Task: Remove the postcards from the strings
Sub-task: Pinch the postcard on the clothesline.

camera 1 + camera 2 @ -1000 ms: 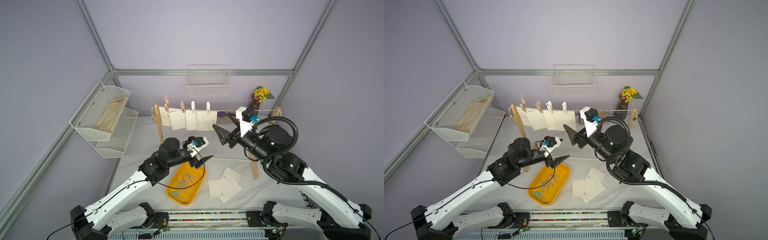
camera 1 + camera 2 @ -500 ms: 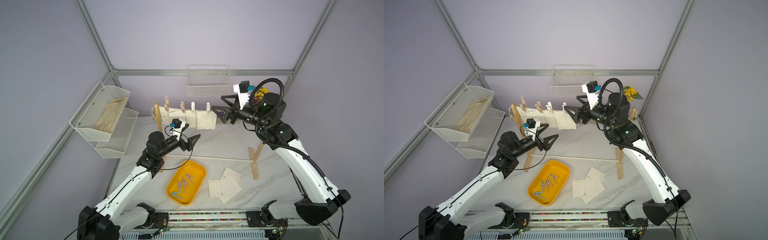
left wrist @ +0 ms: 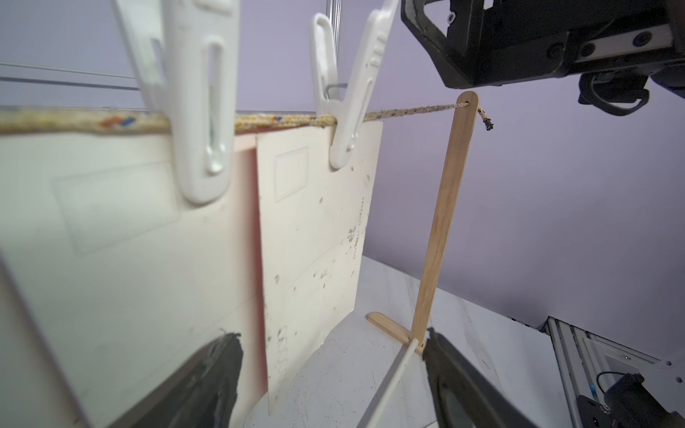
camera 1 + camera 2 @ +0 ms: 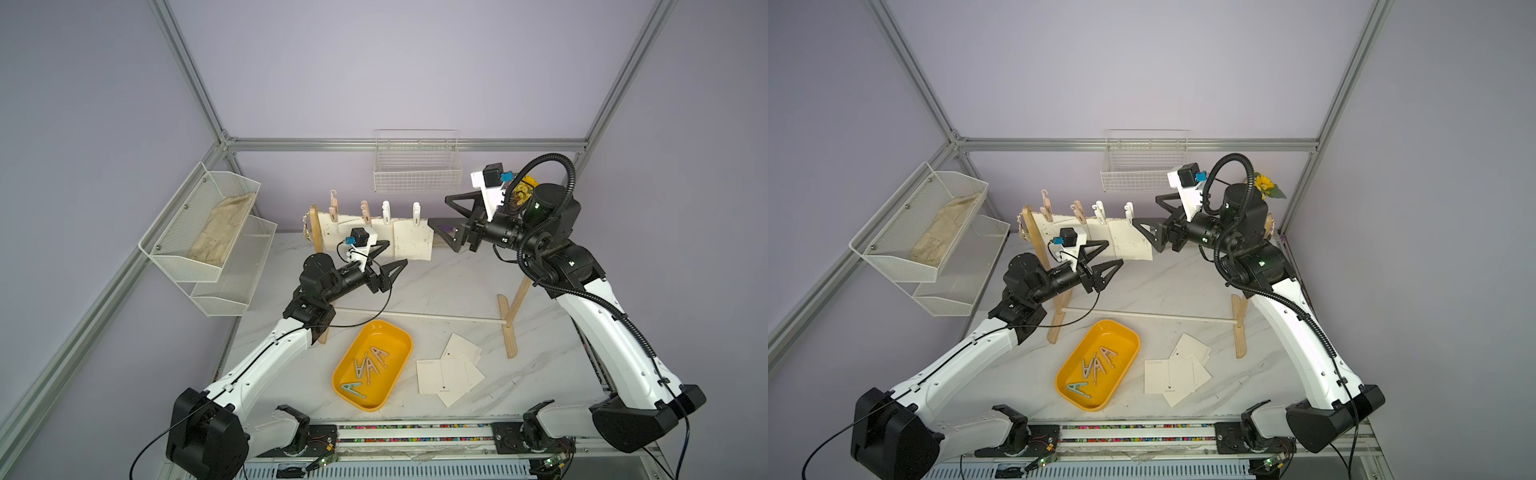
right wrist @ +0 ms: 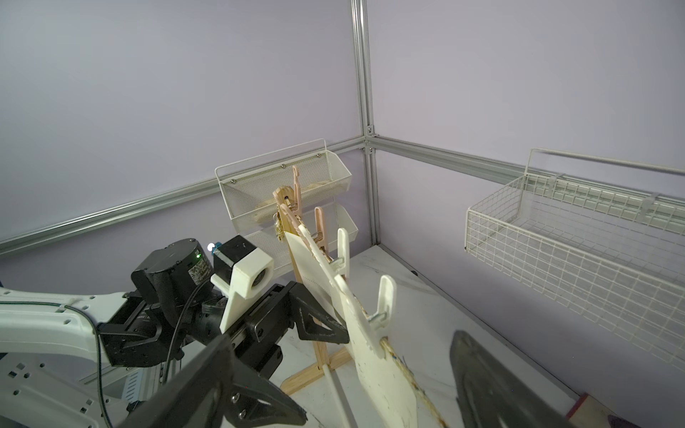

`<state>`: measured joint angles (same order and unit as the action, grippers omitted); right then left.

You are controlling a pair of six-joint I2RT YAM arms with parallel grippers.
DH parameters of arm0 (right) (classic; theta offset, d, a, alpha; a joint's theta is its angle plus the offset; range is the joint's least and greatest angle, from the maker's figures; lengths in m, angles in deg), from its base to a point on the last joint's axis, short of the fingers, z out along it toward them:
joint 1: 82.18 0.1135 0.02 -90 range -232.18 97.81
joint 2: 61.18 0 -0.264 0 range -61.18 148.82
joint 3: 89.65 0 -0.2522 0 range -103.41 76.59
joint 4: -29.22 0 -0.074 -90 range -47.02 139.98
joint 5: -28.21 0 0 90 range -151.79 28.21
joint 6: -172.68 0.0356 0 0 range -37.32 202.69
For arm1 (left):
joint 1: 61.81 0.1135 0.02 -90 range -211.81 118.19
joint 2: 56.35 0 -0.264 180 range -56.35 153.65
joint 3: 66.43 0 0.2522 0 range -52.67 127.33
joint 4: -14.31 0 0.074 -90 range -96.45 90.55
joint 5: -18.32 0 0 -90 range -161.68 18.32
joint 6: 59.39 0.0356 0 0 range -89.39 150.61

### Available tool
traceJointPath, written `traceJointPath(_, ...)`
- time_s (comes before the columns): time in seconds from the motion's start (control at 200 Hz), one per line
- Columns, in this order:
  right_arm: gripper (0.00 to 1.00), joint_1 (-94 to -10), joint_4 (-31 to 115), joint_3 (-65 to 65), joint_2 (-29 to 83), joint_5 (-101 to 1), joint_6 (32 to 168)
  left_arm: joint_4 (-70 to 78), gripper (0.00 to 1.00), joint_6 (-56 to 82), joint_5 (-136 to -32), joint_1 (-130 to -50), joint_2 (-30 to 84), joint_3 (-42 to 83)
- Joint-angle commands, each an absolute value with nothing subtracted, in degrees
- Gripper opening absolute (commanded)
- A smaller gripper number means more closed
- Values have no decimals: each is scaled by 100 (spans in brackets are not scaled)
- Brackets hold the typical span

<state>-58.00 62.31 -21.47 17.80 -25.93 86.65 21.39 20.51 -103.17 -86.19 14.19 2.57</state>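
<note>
Against the left wall hangs a wire shelf (image 4: 183, 253) with a folded cloth (image 4: 220, 232) in its upper bin. Next comes the left post (image 4: 316, 237) of a wooden rack standing on the marble table (image 4: 457, 282). From this post a rope (image 3: 289, 119) runs across to the right post (image 4: 517, 307), and the postcards (image 4: 413, 245) hang from it in an overlapping row, bunched at the left end of the line. Four clothespins (image 4: 386, 211) hold them, two pink on the left and two white on the right.

The left gripper (image 4: 395, 253) sits in front of the lower part of the row, its jaws apart and holding nothing. In both top views one of its fingers (image 4: 380, 248) crosses the face of a card; whether it touches the paper I cannot tell. The left wrist view shows the two white clothespins clamped over rope and card, then bare rope up to the right post.

Near the front of the table, a yellow tray (image 4: 409, 347) holds several loose pins (image 4: 370, 363). Just to its right a few loose postcards (image 4: 444, 376) lie flat, overlapping. A thin white rod (image 4: 436, 318) joins the rack's feet behind them.

The right gripper (image 4: 438, 212) hovers high, just beside the last white clothespin, jaws spread wide and empty. In the right wrist view the rope and the edge of the last card appear between its fingers (image 5: 218, 374). A wire basket (image 4: 417, 178) hangs on the back wall, and yellow flowers (image 4: 1264, 185) stand beyond the right post.
</note>
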Motion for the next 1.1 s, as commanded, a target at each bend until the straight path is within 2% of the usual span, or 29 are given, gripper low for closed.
traceJointPath(0.0,92,-5854,6368,-2287,1901,-2362,8623,2446,71,2041,-10560,-8576,1565,756)
traceJointPath(0.18,92,-5909,6431,-2382,2002,-2268,8620,2477,62,2000,-10904,-8581,1832,1027)
traceJointPath(0.445,93,-6019,6659,-2664,2253,-2115,8517,2599,31,1937,-10961,-8581,1744,886)
traceJointPath(0.64,93,-6020,7056,-3201,2791,-1741,8477,2696,16,1903,-10937,-8581,1712,766)
traceJointPath(0.96,91,-6021,7536,-3890,3563,-1183,8375,2849,2,1736,-10917,-8572,1825,744)
traceJointPath(1.095,85,-6006,7630,-4055,3777,-887,8254,2882,0,1636,-10930,-8563,1877,762)
